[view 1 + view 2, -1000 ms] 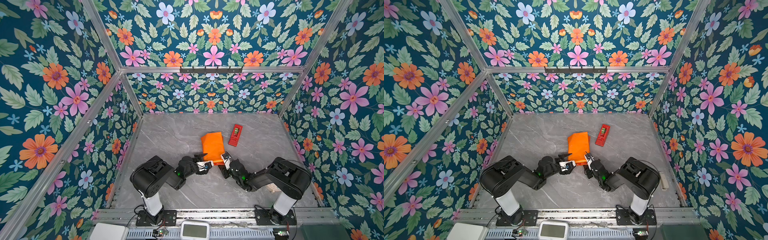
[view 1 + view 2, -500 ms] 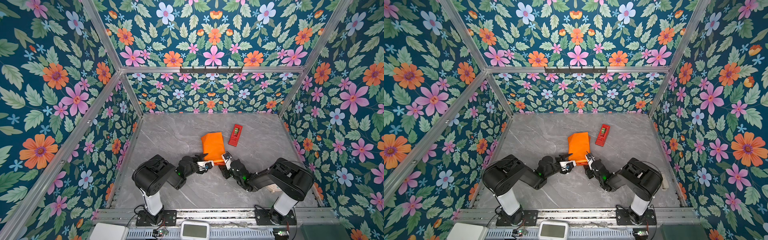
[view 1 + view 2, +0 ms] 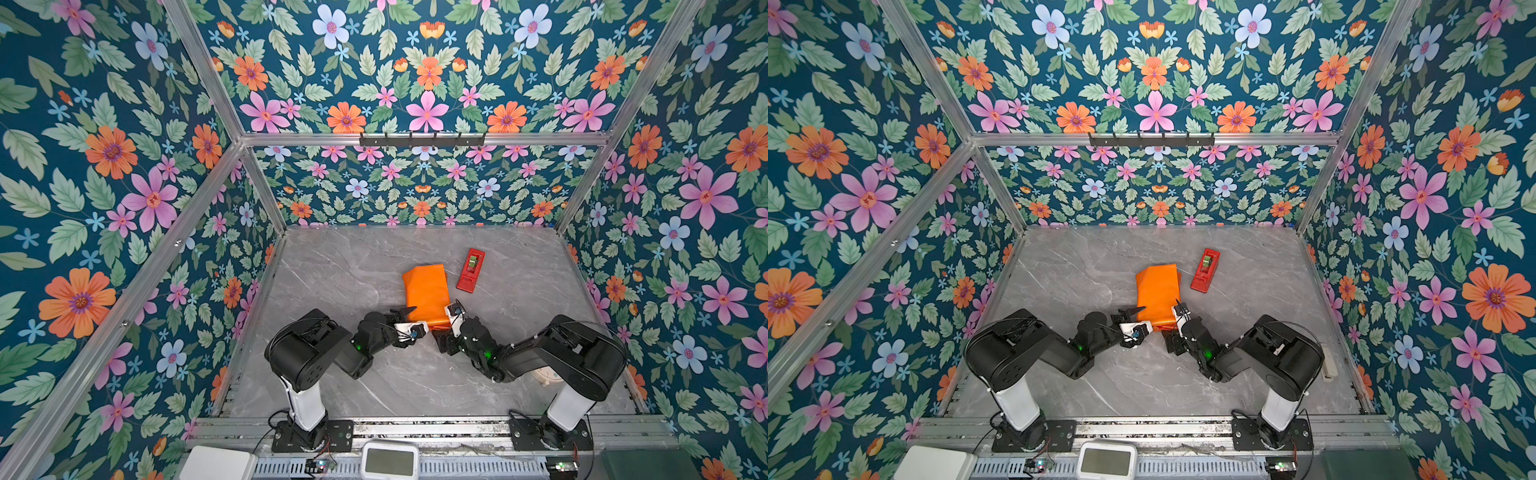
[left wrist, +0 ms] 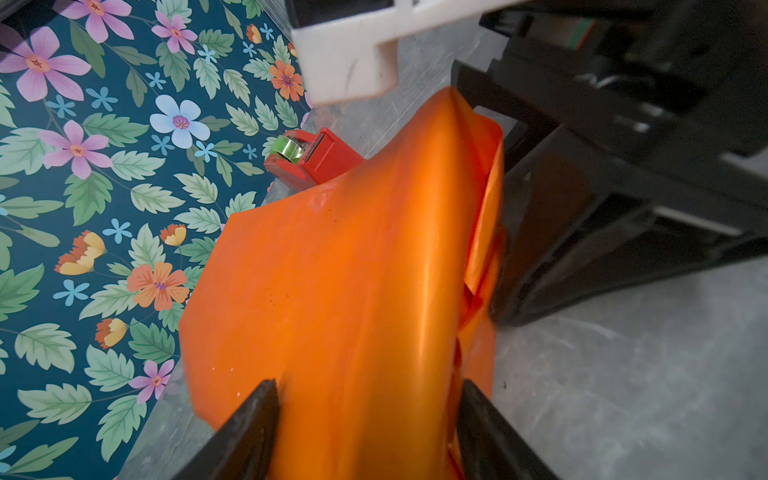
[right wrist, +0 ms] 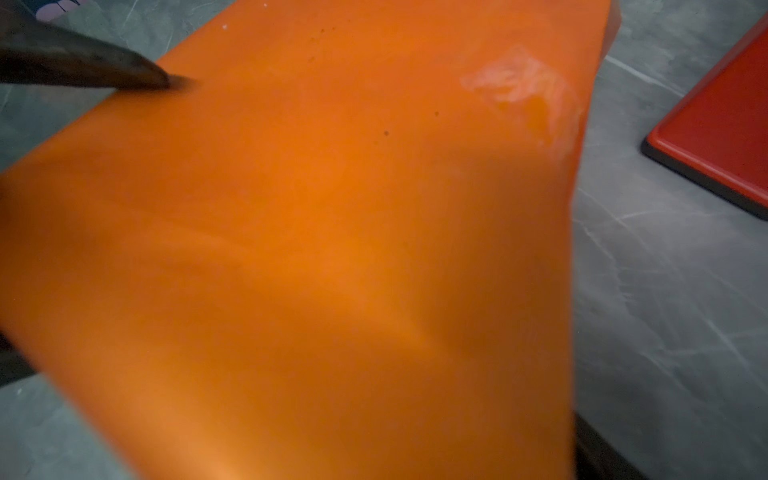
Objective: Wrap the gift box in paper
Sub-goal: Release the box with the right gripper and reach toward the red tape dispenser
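Marbled tabletop (image 3: 332,266): our left jaws straddle the paper (image 3: 426,291) at 7 o'clock, right jaws gape wide; unheld folds may spring open.

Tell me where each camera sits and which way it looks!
Both top views: high above the arm bases, looking down on the table, the paper, tape dispenser, left arm, right arm, left gripper, right gripper.
Left wrist: on the left arm, facing along its fingers, over the paper, toward the tape dispenser.
Right wrist: on the right arm, close over the paper; one finger shows.
Shared: every view shows the paper and tape dispenser.
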Robot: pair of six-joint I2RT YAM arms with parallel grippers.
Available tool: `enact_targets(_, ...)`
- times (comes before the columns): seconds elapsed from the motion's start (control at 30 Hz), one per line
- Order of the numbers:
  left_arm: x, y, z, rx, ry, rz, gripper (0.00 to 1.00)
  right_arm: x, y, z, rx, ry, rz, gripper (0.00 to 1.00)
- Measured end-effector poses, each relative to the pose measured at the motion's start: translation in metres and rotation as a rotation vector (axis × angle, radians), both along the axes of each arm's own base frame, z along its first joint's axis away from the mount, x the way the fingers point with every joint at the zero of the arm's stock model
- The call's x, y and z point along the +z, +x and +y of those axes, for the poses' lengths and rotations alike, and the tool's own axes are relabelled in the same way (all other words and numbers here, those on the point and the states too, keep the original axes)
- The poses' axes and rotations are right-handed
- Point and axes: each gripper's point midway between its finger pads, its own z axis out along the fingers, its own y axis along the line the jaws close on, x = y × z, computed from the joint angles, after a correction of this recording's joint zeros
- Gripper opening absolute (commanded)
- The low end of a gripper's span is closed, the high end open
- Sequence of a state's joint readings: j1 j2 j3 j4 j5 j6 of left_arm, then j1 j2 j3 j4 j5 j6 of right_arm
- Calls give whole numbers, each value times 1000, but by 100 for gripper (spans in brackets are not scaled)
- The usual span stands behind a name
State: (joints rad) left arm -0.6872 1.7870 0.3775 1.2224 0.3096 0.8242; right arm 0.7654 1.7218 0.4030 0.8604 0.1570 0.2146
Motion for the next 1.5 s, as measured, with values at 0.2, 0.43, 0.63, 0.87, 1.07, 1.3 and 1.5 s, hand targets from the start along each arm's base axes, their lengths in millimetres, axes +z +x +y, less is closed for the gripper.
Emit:
enact_targets(0.2,-1,1,0,-2,9,-7,69,3,0,-1,-14,44,28,83)
enact_targets(0.43,-1,2,-1,-3,13,-8,69,5,0,1,-23,105,61,83)
enact_targets(0.63,-1,2,-2,1,17,-12,69,7,-5,2,-20,142,84,84)
enact_targets(0.87,-1,3,-3,8,19,-14,69,20,-23,-8,-26,166,148,87)
enact_targets(1.07,-1,3,-3,9,18,-13,69,71,-34,-22,-45,206,176,88)
enact_targets(1.3,-1,4,-3,12,18,-13,69,132,0,-69,-200,325,234,86)
enact_targets(1.5,-1,4,-3,14,19,-13,69,147,47,-106,-335,468,364,69)
